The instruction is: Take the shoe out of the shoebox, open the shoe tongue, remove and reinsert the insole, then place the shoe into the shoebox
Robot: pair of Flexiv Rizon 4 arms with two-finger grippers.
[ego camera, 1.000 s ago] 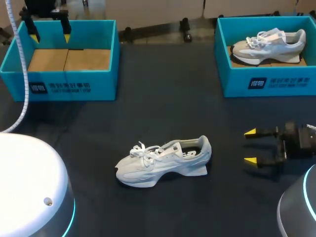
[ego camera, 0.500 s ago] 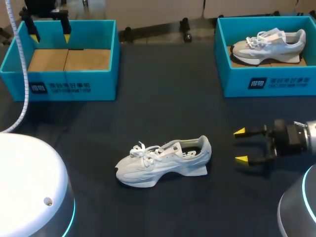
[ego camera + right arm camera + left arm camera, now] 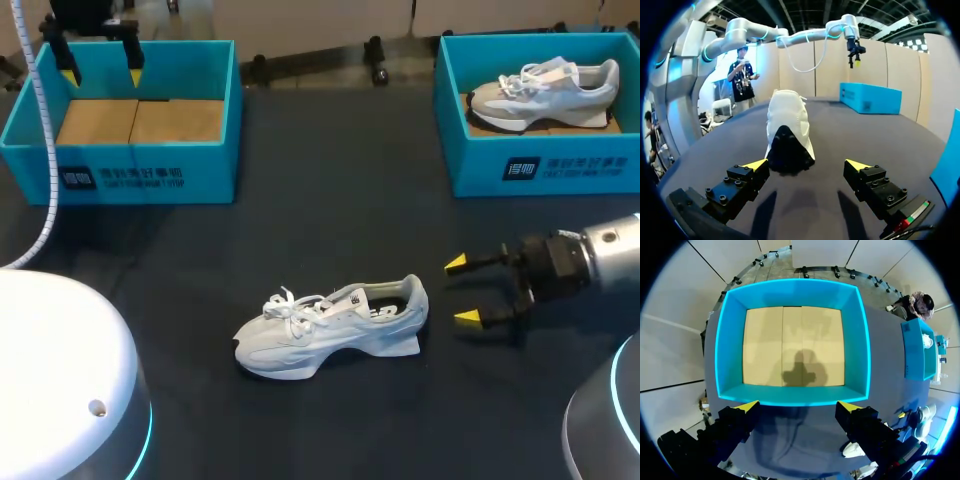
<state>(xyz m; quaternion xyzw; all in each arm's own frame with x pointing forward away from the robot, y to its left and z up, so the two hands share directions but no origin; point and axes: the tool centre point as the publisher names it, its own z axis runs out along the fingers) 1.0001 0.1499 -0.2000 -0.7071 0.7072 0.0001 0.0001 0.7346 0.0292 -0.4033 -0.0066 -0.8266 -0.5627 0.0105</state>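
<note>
Shoe, white and laced, is set on its sole near the front edge of the table, about midway along it, with the toe turned toward the left edge and the heel toward the right. Just beyond the heel the right gripper is held low, fingers spread wide and nothing between them. In its wrist view the shoe is seen heel-first, straight ahead of the right gripper and apart from it.

At the far left corner a blue shoebox is placed, its cardboard floor showing. The left gripper is held above it, fingers likewise spread and gripping nothing; the wrist view shows the left gripper facing down at the blue shoebox. At the far right corner a second blue shoebox is found, with another shoe lying inside.
</note>
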